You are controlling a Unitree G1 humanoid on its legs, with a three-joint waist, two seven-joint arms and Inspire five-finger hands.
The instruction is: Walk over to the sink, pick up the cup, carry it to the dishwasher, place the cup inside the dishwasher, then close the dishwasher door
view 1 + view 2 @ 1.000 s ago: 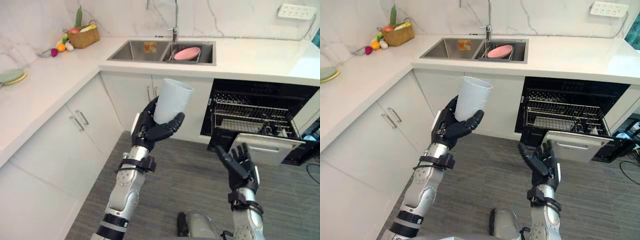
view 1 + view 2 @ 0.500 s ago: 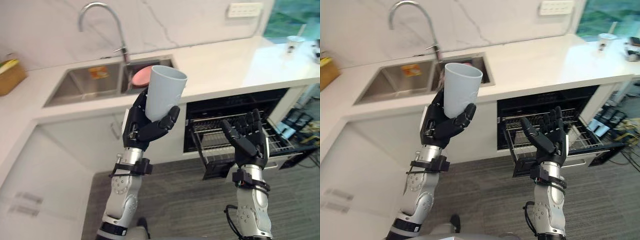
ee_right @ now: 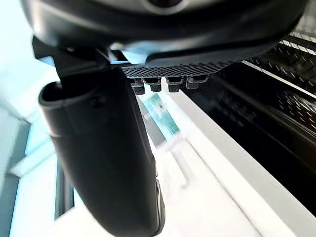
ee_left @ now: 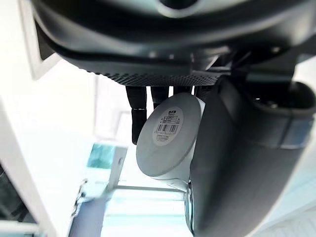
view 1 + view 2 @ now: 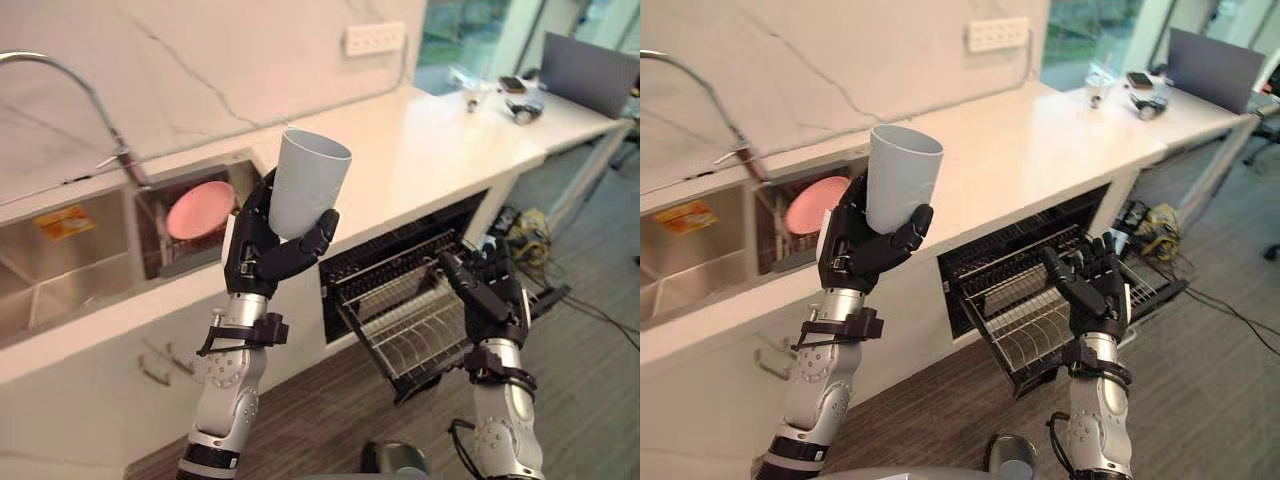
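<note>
Carrying: the cup [image 5: 308, 185] is clear of the sink [image 5: 60, 250] and upright, mouth up, in the left hand [image 5: 262, 255]; it is raised in front of the bench [image 5: 430, 150], well apart from the rack
Left hand: fingers and thumb are curled round the lower part of the cup; the left wrist view shows the cup's base between them
Right hand: the right hand [image 5: 490, 295] is low on the right, near the rack; its fingers are spread and almost straight, holding nothing
Dishwasher: the dishwasher [image 5: 400, 265] is under the bench, right of the sink; it is open, with its wire rack [image 5: 410, 325] pulled out toward the robot
Sink: far left; a pink bowl [image 5: 200, 208] lies in it
Done, as I judge: the pick-up is finished; the carry is in progress
Left to do: bring the cup to the rack; put it inside; close the door
</note>
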